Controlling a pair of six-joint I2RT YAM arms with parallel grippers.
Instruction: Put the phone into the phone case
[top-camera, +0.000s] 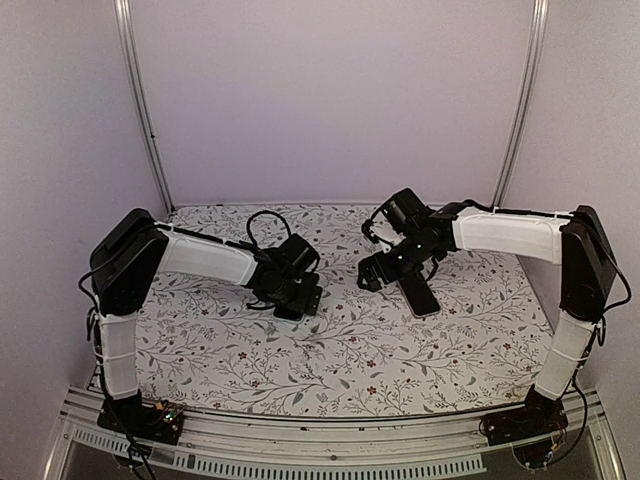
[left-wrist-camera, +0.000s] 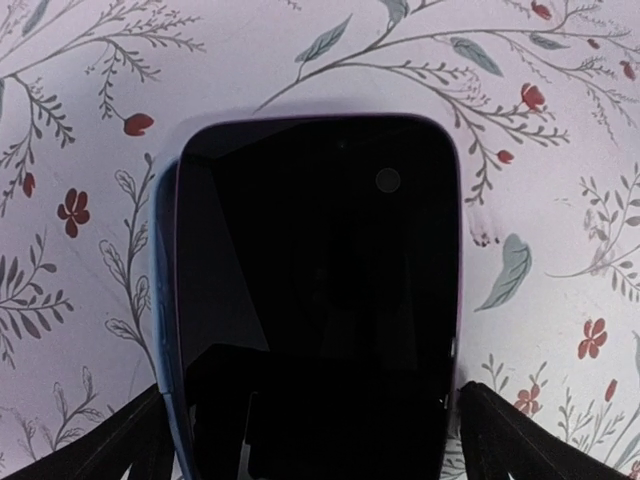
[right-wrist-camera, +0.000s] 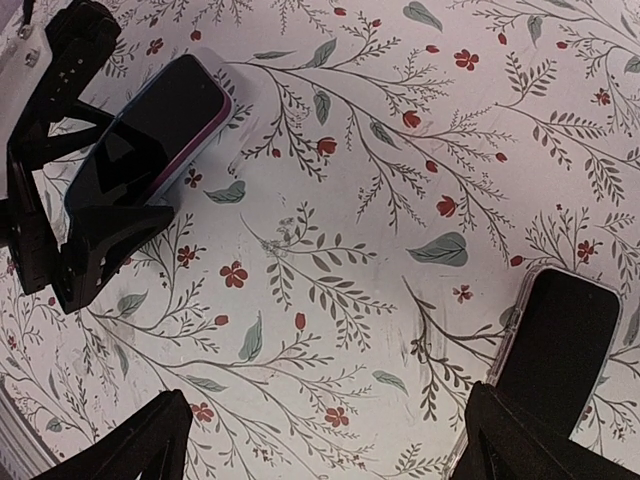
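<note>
Left fingers (left-wrist-camera: 545, 440) apart, flanking the phone (left-wrist-camera: 320, 290) edges; right fingers (right-wrist-camera: 125, 445) apart above table (right-wrist-camera: 400, 150).

The phone (left-wrist-camera: 315, 290) lies flat and face up on the floral tabletop (left-wrist-camera: 560, 120); its screen is glossy black with rounded corners and a purple edge, and a bluish-grey strip runs down one long side; the phone case (right-wrist-camera: 555, 350) lies flat well apart from it, further right; it is matte black inside a clear, pale rim; the two do not touch.
</note>
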